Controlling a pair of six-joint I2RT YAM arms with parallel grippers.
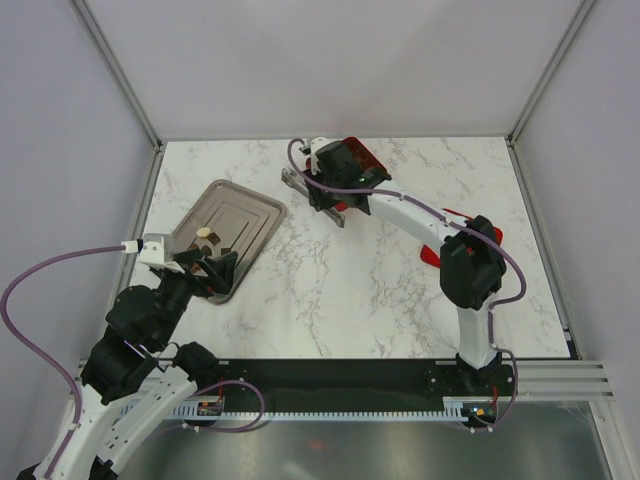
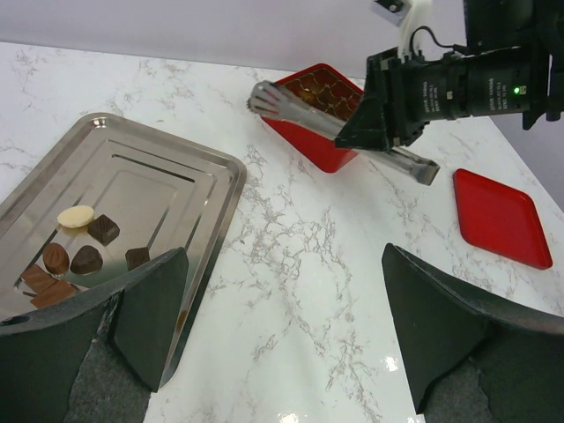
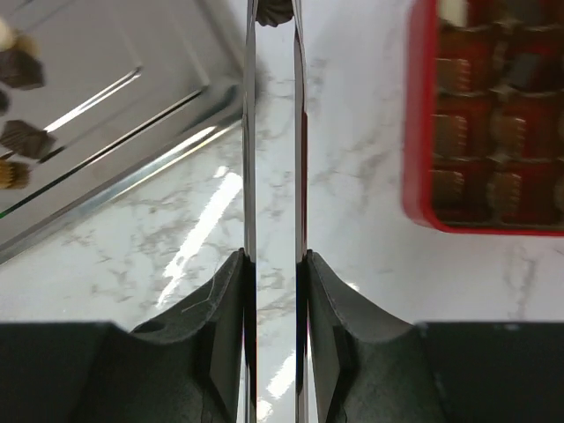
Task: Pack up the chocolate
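Note:
Several pieces of chocolate (image 2: 86, 260), dark brown apart from one cream piece (image 2: 76, 216), lie at the near end of the steel tray (image 2: 176, 176). More chocolate fills the gridded red box (image 3: 493, 115). My right gripper (image 3: 274, 260) is shut on the handles of metal tongs (image 3: 249, 132), whose arms are pressed nearly parallel. A small dark scalloped thing (image 3: 274, 11) shows between the tong tips, over the table between tray and box. My left gripper (image 2: 284, 264) hangs open and empty above the tray's near end.
A flat red lid (image 2: 500, 216) lies on the marble to the right of the box, partly under the right arm (image 1: 470, 265) in the top view. The red box (image 1: 362, 160) sits at the back, the tray (image 1: 250, 215) at the left.

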